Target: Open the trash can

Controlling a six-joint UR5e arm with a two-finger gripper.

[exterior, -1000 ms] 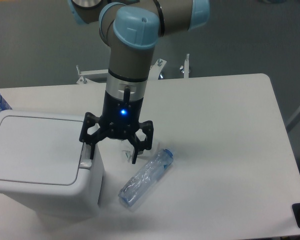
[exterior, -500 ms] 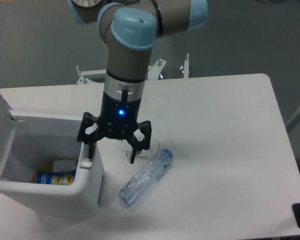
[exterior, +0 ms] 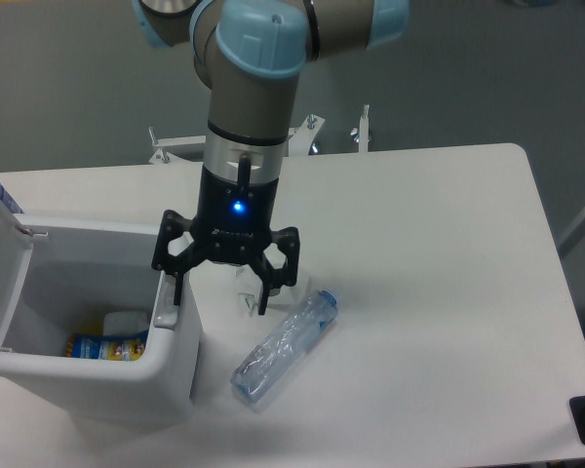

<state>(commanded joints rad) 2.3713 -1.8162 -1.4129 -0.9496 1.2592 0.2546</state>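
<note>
While the white worktop [exterior: 439, 244] fills most of the frame, the trash can [exterior: 180, 375] sits at its lower left, a large white boxy bin with rounded corners. Its lid [exterior: 2, 253] is swung up and stands at the far left edge of the frame, so the inside is exposed. At the bottom of the bin lie a yellow-and-blue packet [exterior: 105, 346] and something pale behind it that is too unclear to identify. A grey strip [exterior: 165, 315] runs along the bin's right rim.

The arm [exterior: 258, 88] comes down from the top centre, grey with light blue caps and a blue light glowing on the wrist. Its black hand [exterior: 221, 294] is spread wide and holds nothing; one fingertip [exterior: 178, 291] hangs just over the grey strip, the other over the worktop beside the bin.

Compared with a second ago the lid, then flat and closed, is now open; since half a second ago the hand has lifted slightly off the rim.

A crumpled clear plastic bottle [exterior: 285, 347] with a blue cap lies just right of the bin, below the hand. A white metal frame [exterior: 302, 138] shows behind the worktop's far edge.
</note>
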